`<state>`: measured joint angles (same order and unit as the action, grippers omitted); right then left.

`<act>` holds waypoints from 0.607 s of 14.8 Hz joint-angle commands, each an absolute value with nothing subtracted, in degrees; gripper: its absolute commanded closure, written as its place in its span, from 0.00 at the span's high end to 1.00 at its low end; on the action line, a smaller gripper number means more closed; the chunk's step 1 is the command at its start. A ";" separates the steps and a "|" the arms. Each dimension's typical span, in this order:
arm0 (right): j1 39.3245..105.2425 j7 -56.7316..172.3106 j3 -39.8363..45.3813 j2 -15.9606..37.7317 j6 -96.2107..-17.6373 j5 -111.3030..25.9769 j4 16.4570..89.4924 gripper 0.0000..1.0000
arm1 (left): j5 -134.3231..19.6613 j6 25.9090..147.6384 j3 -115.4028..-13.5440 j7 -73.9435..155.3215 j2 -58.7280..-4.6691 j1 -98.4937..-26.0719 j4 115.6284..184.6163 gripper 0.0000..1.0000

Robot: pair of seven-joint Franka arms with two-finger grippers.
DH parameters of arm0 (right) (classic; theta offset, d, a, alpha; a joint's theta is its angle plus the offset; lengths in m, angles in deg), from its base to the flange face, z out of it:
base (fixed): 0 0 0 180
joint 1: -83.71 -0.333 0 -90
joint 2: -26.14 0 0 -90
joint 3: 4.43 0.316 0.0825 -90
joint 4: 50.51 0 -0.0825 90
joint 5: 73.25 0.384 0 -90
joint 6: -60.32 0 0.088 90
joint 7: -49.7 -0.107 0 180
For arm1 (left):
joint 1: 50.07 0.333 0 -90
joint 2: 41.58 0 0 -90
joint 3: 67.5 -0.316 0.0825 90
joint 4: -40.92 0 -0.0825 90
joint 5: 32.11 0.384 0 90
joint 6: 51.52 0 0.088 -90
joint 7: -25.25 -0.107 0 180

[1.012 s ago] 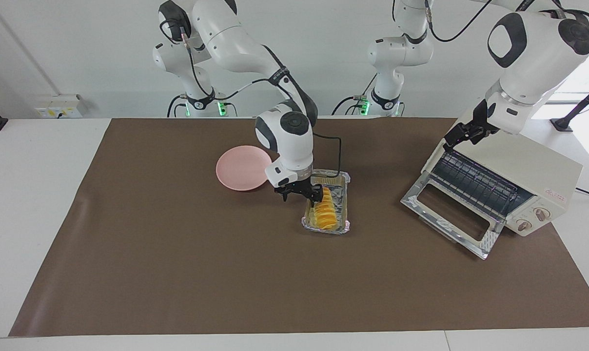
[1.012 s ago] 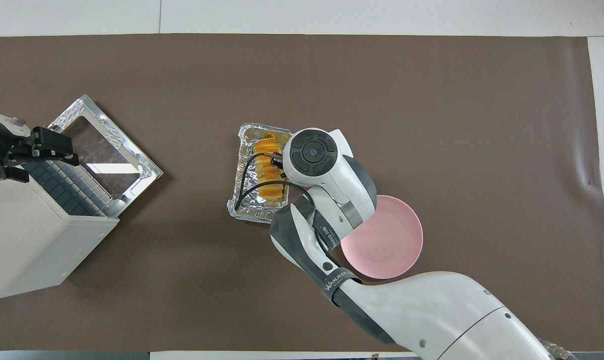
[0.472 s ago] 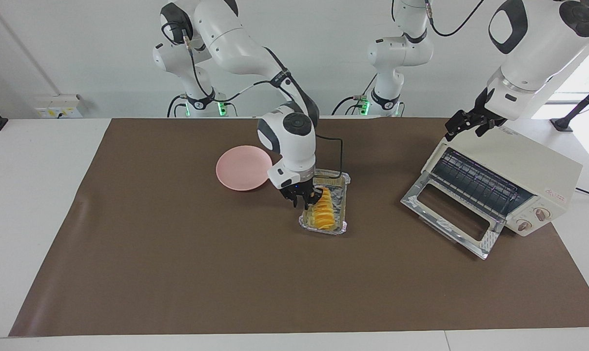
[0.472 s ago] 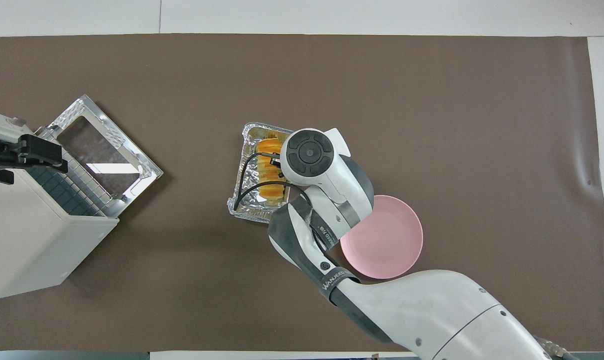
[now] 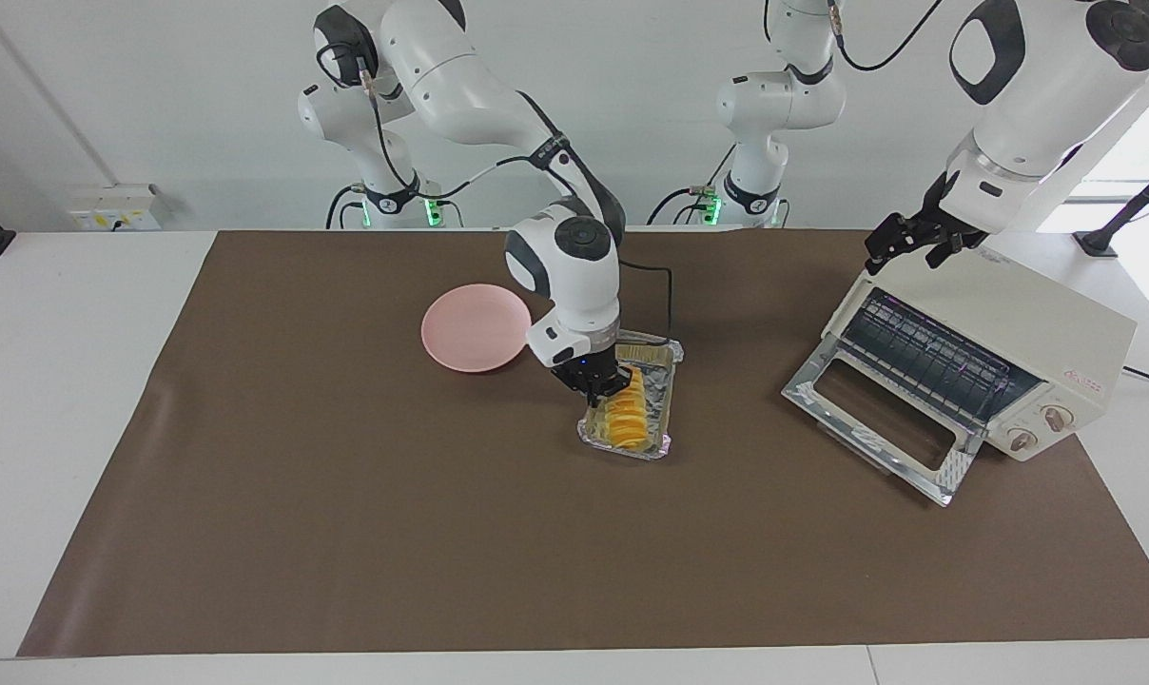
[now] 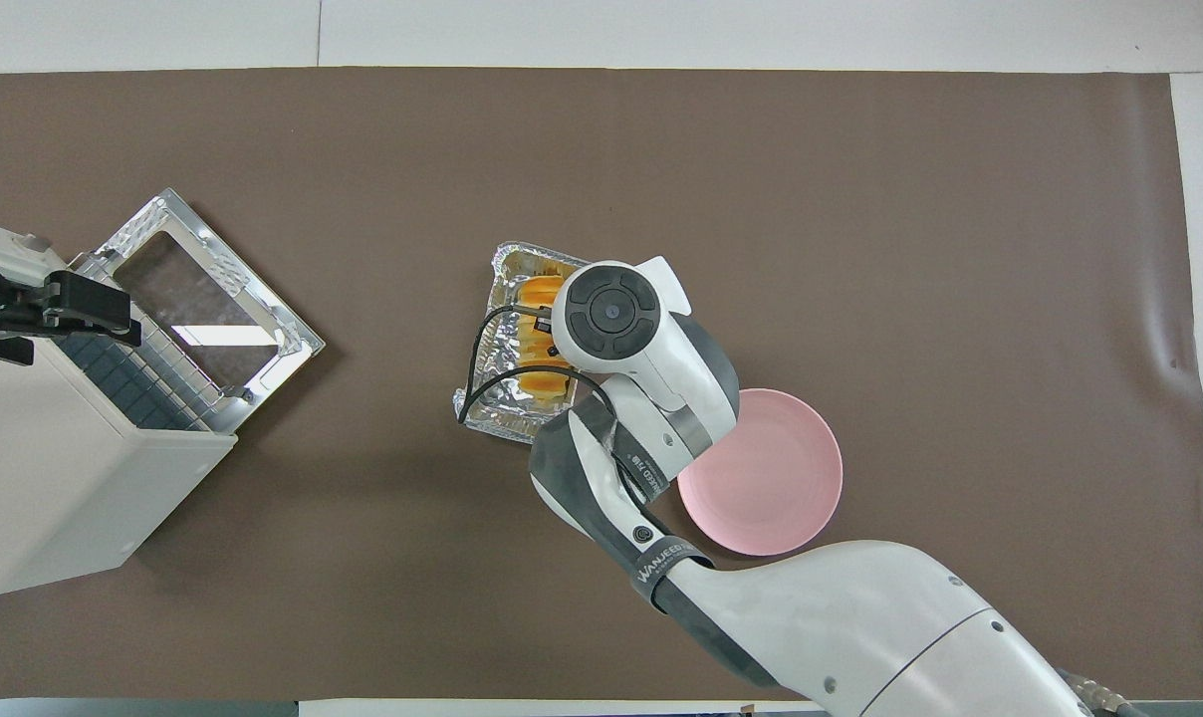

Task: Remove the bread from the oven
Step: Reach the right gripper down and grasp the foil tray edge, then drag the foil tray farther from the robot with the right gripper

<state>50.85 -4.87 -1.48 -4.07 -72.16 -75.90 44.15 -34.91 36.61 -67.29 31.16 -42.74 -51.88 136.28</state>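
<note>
The bread (image 5: 627,419), a golden-orange ridged loaf, lies in a crinkled foil tray (image 5: 668,395) at mid table, outside the oven. My right gripper (image 5: 601,385) is down in the tray, shut on its rim beside the bread. In the overhead view the right wrist covers only one side of the bread (image 6: 535,295). The cream-white oven (image 5: 1022,319) stands at the left arm's end with its glass door (image 5: 874,419) dropped open and its wire rack (image 5: 926,357) bare. My left gripper (image 5: 903,247) hangs just over the oven's top front edge.
A pink plate (image 5: 470,328) lies empty beside the foil tray, toward the right arm's end and slightly nearer the robots. A brown mat (image 5: 346,533) covers the table. The oven's two knobs (image 5: 1041,428) face away from the robots.
My right gripper's fingers closed on the tray's rim and went lower into the tray, which shifted slightly. My left gripper rose from the oven's front edge.
</note>
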 commanded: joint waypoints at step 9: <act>65.24 21.73 -1.18 -1.81 -49.98 -70.79 31.57 0.00 | -33.69 37.34 -68.03 31.05 -43.87 -51.91 137.16 1.00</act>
